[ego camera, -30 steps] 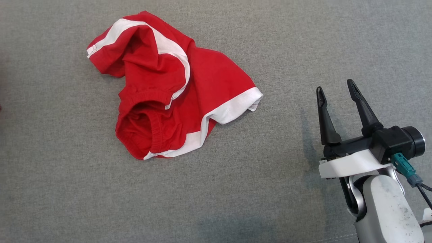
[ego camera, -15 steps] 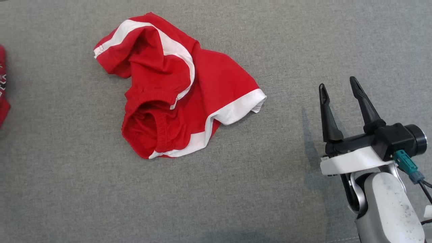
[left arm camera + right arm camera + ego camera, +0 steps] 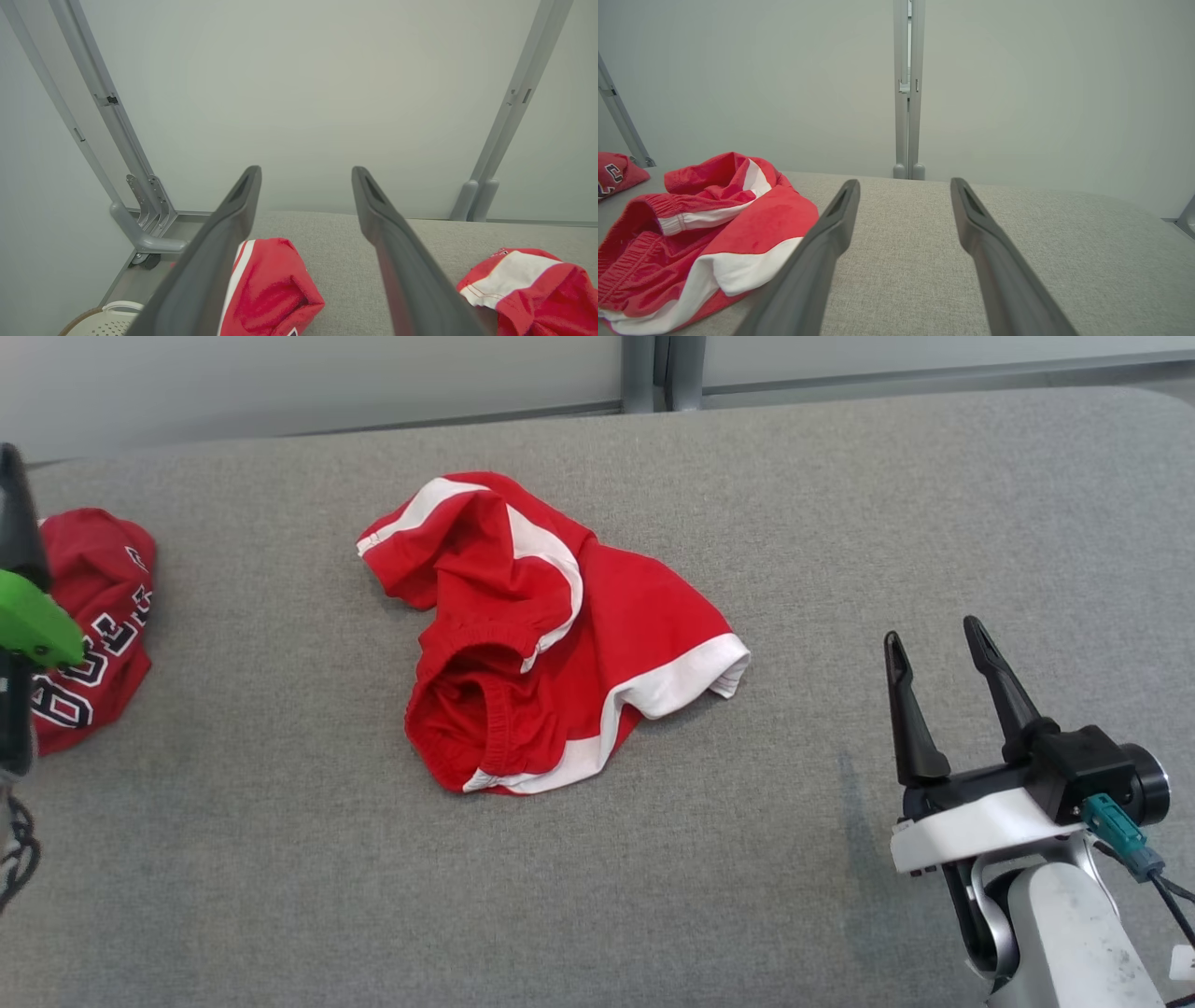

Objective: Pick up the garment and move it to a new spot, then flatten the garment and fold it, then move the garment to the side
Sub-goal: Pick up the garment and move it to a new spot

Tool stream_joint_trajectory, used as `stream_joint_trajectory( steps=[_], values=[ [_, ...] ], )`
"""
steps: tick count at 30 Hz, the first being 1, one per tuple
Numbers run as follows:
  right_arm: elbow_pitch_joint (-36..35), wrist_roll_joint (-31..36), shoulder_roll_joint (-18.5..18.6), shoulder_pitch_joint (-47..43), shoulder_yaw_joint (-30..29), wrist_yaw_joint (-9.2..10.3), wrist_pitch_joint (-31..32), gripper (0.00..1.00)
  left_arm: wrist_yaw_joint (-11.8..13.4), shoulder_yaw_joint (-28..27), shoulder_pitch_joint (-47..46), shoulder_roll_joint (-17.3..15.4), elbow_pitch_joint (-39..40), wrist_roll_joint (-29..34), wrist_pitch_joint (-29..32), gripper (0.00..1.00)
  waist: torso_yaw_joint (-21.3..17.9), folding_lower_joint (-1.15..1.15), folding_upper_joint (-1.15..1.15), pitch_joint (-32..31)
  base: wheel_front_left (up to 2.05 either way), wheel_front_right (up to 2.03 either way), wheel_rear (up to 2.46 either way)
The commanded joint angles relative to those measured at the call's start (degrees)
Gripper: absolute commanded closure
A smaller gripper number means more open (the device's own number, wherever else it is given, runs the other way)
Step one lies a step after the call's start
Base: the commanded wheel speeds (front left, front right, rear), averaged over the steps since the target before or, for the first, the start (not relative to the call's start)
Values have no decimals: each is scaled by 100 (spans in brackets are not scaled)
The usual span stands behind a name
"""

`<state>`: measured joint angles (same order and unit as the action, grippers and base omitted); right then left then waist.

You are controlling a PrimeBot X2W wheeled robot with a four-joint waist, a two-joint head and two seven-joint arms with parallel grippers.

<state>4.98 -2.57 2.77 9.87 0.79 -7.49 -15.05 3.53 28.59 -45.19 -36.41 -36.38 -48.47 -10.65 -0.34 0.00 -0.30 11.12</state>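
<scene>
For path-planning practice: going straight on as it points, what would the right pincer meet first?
Likely nothing near: the right pincer points across bare grey fabric tabletop, missing the red-and-white shorts.

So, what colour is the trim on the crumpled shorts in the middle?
White trim on the red shorts; clearest in the head view.

My right gripper (image 3: 929,635) sat at four o'clock, fingers spread, pointing toward twelve; my left gripper (image 3: 306,176) stood at nine, jaws apart, holding nothing.
</scene>
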Motion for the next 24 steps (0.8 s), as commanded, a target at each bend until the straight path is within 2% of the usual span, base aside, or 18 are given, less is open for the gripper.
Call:
stream_joint_trajectory(
  steps=[1, 6, 13, 18, 24],
  values=[
    [17, -38, 22, -112, -14, 0, -14, 0, 44, 74, 118, 88, 118, 89, 6, 0, 97, 0, 30, -305, 0, 0, 0],
    [7, -112, 20, -286, -67, 0, -14, 0, 206, 325, 483, 331, 915, 162, 49, 0, 108, 0, 30, -521, 0, 0, 0],
    [-68, -133, 21, -451, -110, 0, -14, 0, 470, 678, 1176, 952, 1631, 95, -50, 0, 103, 0, 30, -638, 0, 0, 0],
    [-110, -139, 21, -504, -99, 0, -14, 0, 555, 963, 1582, 1337, 1660, 139, -135, 0, 77, 0, 30, -606, 0, 0, 0],
    [-105, -132, 21, -480, -44, 0, -14, 0, 564, 1242, 1748, 1643, 1368, 295, -219, 0, 17, 0, 30, -565, 0, 0, 0]
  ],
)
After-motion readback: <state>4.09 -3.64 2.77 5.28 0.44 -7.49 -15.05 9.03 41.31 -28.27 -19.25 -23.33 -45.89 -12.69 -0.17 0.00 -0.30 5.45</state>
